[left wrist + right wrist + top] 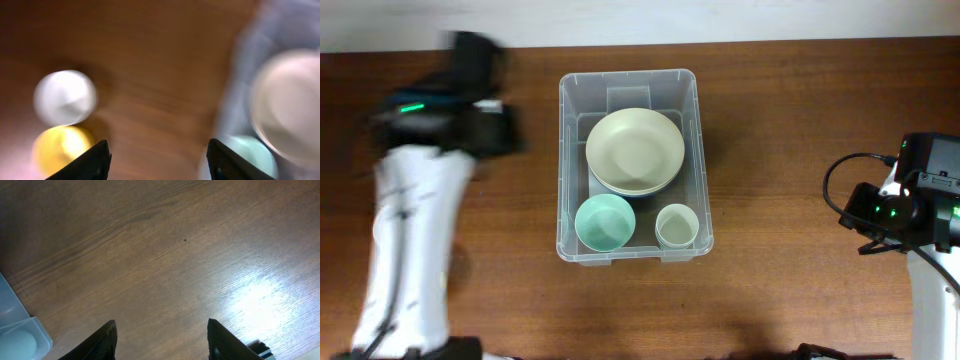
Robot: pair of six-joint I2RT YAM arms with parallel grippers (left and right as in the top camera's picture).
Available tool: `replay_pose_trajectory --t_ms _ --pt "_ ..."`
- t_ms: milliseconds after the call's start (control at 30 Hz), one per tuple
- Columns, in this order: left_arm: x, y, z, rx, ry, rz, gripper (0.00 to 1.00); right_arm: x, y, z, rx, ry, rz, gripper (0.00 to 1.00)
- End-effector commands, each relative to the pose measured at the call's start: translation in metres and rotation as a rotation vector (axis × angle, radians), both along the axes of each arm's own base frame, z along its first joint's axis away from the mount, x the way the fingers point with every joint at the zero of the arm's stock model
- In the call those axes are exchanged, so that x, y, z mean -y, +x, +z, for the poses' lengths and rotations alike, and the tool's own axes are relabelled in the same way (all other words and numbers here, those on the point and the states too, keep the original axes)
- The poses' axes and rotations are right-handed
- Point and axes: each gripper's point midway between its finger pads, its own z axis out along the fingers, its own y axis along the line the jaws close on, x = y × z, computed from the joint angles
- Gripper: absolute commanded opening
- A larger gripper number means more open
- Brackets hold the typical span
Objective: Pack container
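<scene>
The clear container (628, 77) stands mid-table. It holds a large cream bowl (634, 150), a teal bowl (605, 222) and a small cream cup (676, 226). My left arm (450, 110) is blurred, left of the container. In the blurred left wrist view my left gripper (159, 145) is open and empty over bare wood, with the container's wall (235, 90) on its right and a white round thing (65, 97) and a yellow round thing (61, 147) on its left. My right gripper (162, 325) is open and empty over the table, with the container's corner (15, 315) at its left.
My right arm (900, 205) rests at the table's right side with a black cable looped beside it. The white thing partly shows at my left arm's left edge in the overhead view. Bare wood lies between the container and the right arm.
</scene>
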Motion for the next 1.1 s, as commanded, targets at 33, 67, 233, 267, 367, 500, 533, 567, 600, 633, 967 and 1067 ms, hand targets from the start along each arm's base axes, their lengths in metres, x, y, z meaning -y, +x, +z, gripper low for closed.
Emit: replay_pose_trajectory --t_ms 33,67,233,267,367,500,533,567,600,633,967,1067 --pt "-0.097 -0.013 -0.036 -0.077 -0.043 0.301 0.68 0.001 -0.001 0.000 0.005 0.005 -0.007 0.54" --pt "-0.108 -0.015 -0.045 -0.089 -0.059 0.333 0.68 0.001 -0.001 0.000 0.005 0.005 -0.007 0.54" --pt "-0.164 -0.021 -0.131 -0.218 -0.118 0.486 0.69 0.001 -0.001 0.000 0.005 0.005 -0.007 0.54" --pt "-0.167 -0.022 -0.147 -0.255 -0.127 0.496 0.69 0.001 -0.001 0.000 0.005 0.006 -0.007 0.54" --pt "-0.170 -0.023 -0.201 -0.392 -0.156 0.504 0.69 0.001 -0.001 0.000 0.004 0.006 -0.007 0.54" --pt "-0.171 -0.021 -0.253 -0.490 -0.177 0.504 0.69 0.000 -0.002 0.000 0.002 0.006 -0.007 0.54" --pt "-0.171 -0.021 -0.263 -0.509 -0.181 0.503 0.69 0.000 -0.002 0.000 0.001 0.007 -0.007 0.54" --pt "-0.170 -0.022 -0.270 -0.526 -0.186 0.503 0.68 0.000 -0.002 0.000 0.001 0.007 -0.007 0.54" --pt "-0.168 -0.023 -0.275 -0.538 -0.193 0.501 0.64 0.000 -0.002 0.000 0.001 0.006 -0.007 0.54" --pt "-0.166 -0.022 -0.278 -0.539 -0.207 0.499 0.48 0.000 -0.002 0.000 0.001 0.006 -0.007 0.54" --pt "-0.153 0.040 -0.200 -0.347 -0.176 0.380 0.01 0.001 -0.002 0.000 0.001 0.006 -0.008 0.54" --pt "-0.126 0.062 -0.148 -0.240 -0.143 0.285 0.01 0.001 -0.002 0.000 0.001 0.006 -0.007 0.54"
